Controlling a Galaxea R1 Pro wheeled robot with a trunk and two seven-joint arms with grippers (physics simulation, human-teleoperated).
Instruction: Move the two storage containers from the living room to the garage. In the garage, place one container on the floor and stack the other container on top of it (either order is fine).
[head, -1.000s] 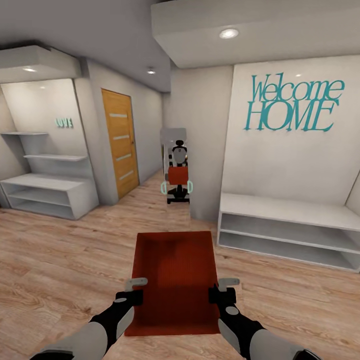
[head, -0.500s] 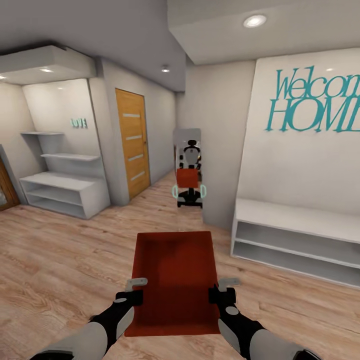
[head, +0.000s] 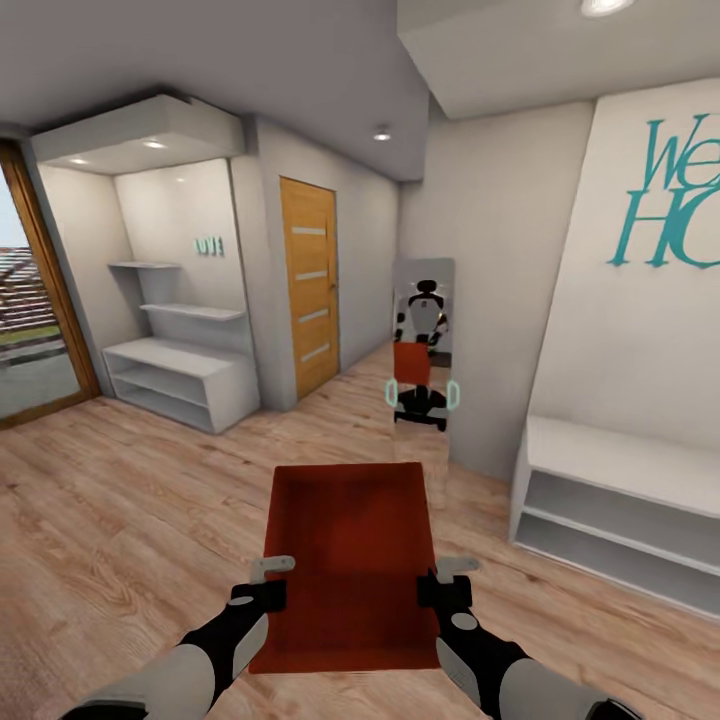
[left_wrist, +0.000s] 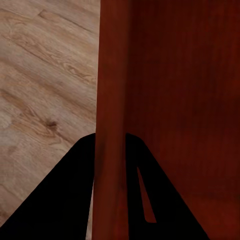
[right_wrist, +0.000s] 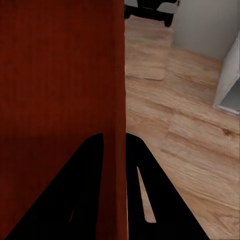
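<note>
Storage container (head: 350, 560), orange-red and open-topped, sits low in the centre of the head view, held up above the light wood plank floor (head: 120, 520). My left claw (head: 268, 580) is clamped on its left wall, my right claw (head: 446, 580) on its right wall; each wrist view shows a wall pinched between two dark fingers (left_wrist: 65, 200). A light-wood door (head: 310, 285) stands left of centre. A mirror (head: 425, 340) just right of it reflects me. White shelves (head: 180, 375) stand at middle left.
</note>
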